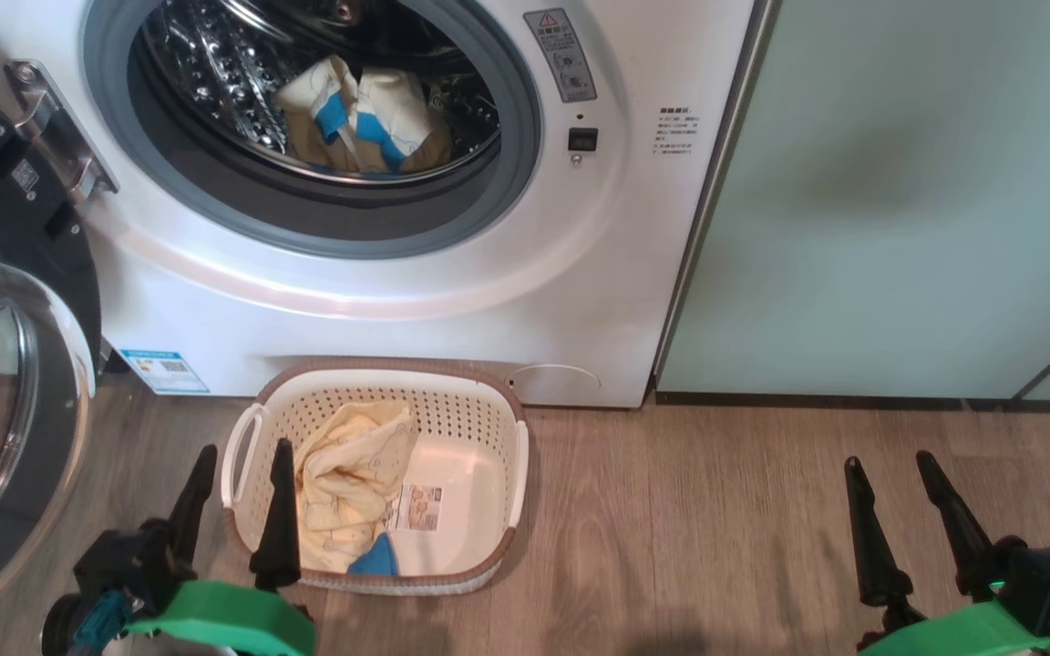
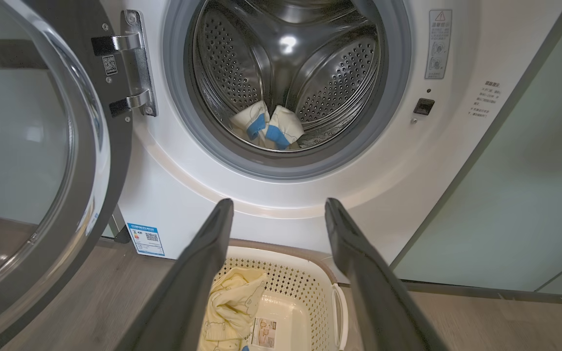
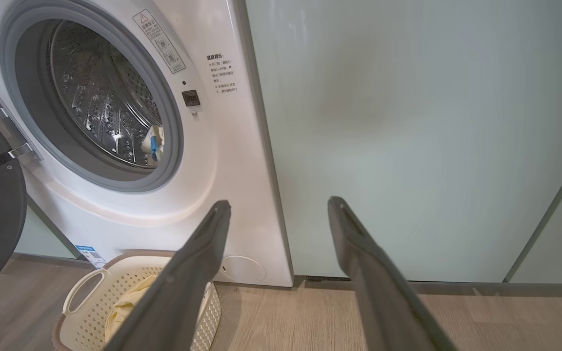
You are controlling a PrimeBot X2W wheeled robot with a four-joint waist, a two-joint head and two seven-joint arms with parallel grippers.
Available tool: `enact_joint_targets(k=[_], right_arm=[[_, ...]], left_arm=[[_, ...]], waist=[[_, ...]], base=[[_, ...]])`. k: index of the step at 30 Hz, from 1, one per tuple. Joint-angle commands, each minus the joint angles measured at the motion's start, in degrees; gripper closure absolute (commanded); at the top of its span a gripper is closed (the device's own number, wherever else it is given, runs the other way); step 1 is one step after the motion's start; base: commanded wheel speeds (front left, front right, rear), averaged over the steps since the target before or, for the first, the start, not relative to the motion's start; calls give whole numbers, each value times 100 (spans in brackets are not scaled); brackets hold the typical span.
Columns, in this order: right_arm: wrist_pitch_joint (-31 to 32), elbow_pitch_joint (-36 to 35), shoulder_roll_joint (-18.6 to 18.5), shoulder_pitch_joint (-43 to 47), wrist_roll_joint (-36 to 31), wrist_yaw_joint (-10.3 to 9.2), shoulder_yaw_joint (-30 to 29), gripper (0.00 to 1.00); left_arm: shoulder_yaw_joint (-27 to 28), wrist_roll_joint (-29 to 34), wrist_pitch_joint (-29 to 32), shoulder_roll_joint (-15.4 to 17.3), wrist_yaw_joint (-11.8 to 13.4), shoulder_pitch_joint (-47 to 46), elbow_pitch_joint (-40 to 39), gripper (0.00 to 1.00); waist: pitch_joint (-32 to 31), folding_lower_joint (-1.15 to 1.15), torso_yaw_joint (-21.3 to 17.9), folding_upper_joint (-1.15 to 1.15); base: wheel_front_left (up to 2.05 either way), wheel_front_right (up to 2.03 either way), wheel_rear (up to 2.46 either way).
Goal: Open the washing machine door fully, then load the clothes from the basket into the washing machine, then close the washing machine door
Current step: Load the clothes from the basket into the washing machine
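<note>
Door point(image 1: 5, 383): swung wide open.
Clothes point(image 1: 356, 114): some loaded in washer point(image 1: 488, 301), some found in basket point(image 1: 518, 456).
Left gripper point(image 1: 244, 449), right gripper point(image 1: 888, 460): spread apart, empty.

Wide-spread R claw point(image 3: 278, 202) before green cabinet point(image 3: 408, 122); washer point(image 3: 212, 165) + basket point(image 3: 82, 324) at left

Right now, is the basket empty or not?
Not empty: a pale yellow garment lies in the basket, beside its bare base sticker.

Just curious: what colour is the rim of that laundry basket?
The basket's rim is brown; the head view shows it best.
</note>
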Motion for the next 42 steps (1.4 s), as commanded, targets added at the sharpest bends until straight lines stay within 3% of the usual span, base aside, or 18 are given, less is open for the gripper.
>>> enact_joint_targets(k=[1,9,20,29,34,42], right_arm=[[-38,-208,-42,-189,-20,-16,114,0],[-38,-277,-80,-277,1,-16,112,0],[-38,-444,-74,-582,25,-16,116,0],[-38,-695,-36,-1130,98,-16,83,0],[-38,-788,-3,-1368,164,-16,112,0],[-38,-851,44,-1723,318,-16,231,0]], left_arm=[[267,-4,-58,43,-16,-217,-131,0],[264,66,-60,37,-125,-421,30,0],[33,19,7,-4,-497,-1140,855,0],[-126,38,61,16,-997,-2607,2265,0],[-171,96,68,60,-1145,-3155,2925,0],[-315,97,327,224,-1583,-4055,4318,0]], waist=[[42,0,-8,0],[323,0,-31,0],[1183,0,-190,0],[2587,0,-495,0],[3053,0,-668,0],[3818,0,-1023,0]], base=[[0,0,0],[0,0,0],[0,0,0],[0,0,0],[0,0,0],[0,0,0]])
